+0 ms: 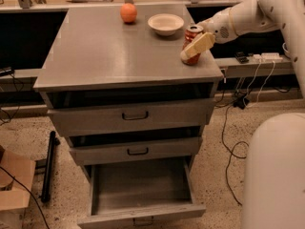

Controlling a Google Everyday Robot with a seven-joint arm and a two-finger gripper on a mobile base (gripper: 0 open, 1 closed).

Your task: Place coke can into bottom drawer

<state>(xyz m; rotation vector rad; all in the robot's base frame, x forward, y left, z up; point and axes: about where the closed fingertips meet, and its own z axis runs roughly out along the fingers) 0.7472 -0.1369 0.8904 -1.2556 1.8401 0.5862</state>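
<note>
Gripper [189, 51] sits at upright coke can [193, 32] by the tabletop [105, 51] right edge, bowl [166, 24] and orange [128, 13] near back edge, bottom drawer [143, 213] open below.

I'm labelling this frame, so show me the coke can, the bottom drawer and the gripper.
coke can [191, 34]: camera view, upper red side below its rim.
bottom drawer [143, 213]: camera view, front panel's top edge.
gripper [190, 49]: camera view, its tip, at the coke can on the cabinet top [105, 51].
</note>
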